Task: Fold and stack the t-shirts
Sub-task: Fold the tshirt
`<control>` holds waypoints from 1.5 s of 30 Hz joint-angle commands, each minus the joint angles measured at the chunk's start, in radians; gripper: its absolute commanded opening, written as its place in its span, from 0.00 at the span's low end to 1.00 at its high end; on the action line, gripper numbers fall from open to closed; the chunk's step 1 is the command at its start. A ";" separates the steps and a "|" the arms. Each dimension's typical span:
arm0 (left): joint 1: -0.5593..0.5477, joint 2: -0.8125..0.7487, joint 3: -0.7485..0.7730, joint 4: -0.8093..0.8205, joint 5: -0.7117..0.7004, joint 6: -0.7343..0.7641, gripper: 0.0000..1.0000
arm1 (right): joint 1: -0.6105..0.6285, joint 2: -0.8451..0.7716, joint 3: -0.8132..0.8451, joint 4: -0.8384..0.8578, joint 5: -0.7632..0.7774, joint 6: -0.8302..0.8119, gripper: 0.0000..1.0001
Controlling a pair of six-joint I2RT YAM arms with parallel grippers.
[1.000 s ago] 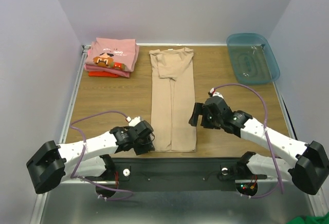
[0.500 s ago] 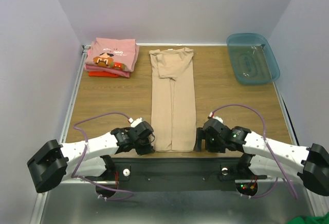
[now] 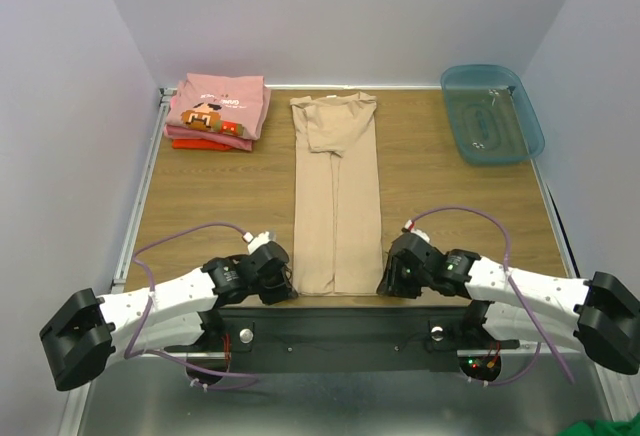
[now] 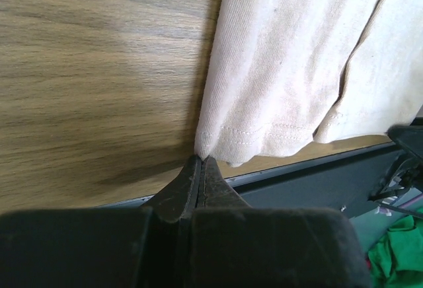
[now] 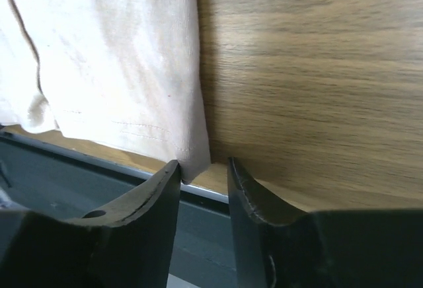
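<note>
Tan cloth runs down the middle of the tabletop (image 3: 215, 201): one tan t-shirt (image 3: 337, 196), folded into a long strip from far edge to near edge. Two more t-shirts lie folded in the far left corner, the pink t-shirt (image 3: 222, 99) on top of the red-orange t-shirt (image 3: 203, 143). One teal bin (image 3: 528, 134) stands far right. Only the wrist views show the grip. The left fingers (image 4: 187, 183) are pressed together, tips touching the strip's near left corner. The right fingers (image 5: 153, 194) stand apart, straddling its near right corner.
</note>
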 commanded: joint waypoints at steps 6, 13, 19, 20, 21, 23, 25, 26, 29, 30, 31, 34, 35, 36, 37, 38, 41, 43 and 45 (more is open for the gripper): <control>-0.002 0.008 0.000 0.064 -0.010 0.014 0.00 | 0.016 0.019 -0.038 0.110 -0.057 0.022 0.20; -0.002 0.000 0.028 0.078 -0.027 0.032 0.00 | 0.016 0.000 0.008 0.110 0.000 -0.009 0.00; -0.002 -0.026 0.080 0.078 -0.086 0.058 0.00 | 0.016 -0.041 0.079 0.096 0.108 -0.032 0.00; -0.002 -0.023 0.090 0.075 -0.099 0.061 0.00 | 0.015 -0.041 0.092 0.093 0.124 -0.041 0.00; 0.000 -0.018 0.101 0.072 -0.109 0.066 0.00 | 0.015 -0.038 0.106 0.084 0.144 -0.050 0.00; 0.005 0.004 0.135 0.073 -0.137 0.087 0.00 | 0.013 -0.015 0.154 0.078 0.196 -0.079 0.00; 0.023 0.027 0.158 0.087 -0.152 0.112 0.00 | 0.009 0.009 0.187 0.076 0.230 -0.110 0.00; 0.034 0.056 0.187 0.095 -0.154 0.124 0.00 | 0.003 0.029 0.204 0.076 0.242 -0.122 0.00; 0.095 0.122 0.250 0.104 -0.163 0.210 0.00 | -0.063 0.109 0.273 0.076 0.283 -0.173 0.01; 0.128 0.138 0.268 0.105 -0.178 0.225 0.00 | -0.083 0.150 0.315 0.078 0.285 -0.203 0.00; 0.129 0.153 0.287 0.106 -0.189 0.244 0.00 | -0.105 0.167 0.333 0.078 0.291 -0.220 0.00; 0.193 0.213 0.356 0.141 -0.189 0.320 0.00 | -0.174 0.232 0.422 0.089 0.311 -0.291 0.00; 0.227 0.245 0.394 0.154 -0.183 0.339 0.00 | -0.192 0.249 0.439 0.093 0.300 -0.306 0.00; 0.236 0.261 0.408 0.164 -0.180 0.371 0.00 | -0.229 0.261 0.453 0.110 0.288 -0.321 0.00; 0.260 0.290 0.435 0.184 -0.179 0.383 0.00 | -0.264 0.284 0.476 0.124 0.250 -0.354 0.00; 0.273 0.305 0.448 0.193 -0.176 0.397 0.00 | -0.284 0.298 0.484 0.160 0.227 -0.372 0.00; 0.314 0.374 0.505 0.216 -0.153 0.449 0.00 | -0.332 0.361 0.537 0.202 0.156 -0.430 0.00; 0.356 0.411 0.535 0.214 -0.142 0.472 0.00 | -0.365 0.402 0.572 0.221 0.141 -0.467 0.00; 0.383 0.461 0.577 0.225 -0.134 0.500 0.00 | -0.393 0.463 0.631 0.236 0.124 -0.493 0.00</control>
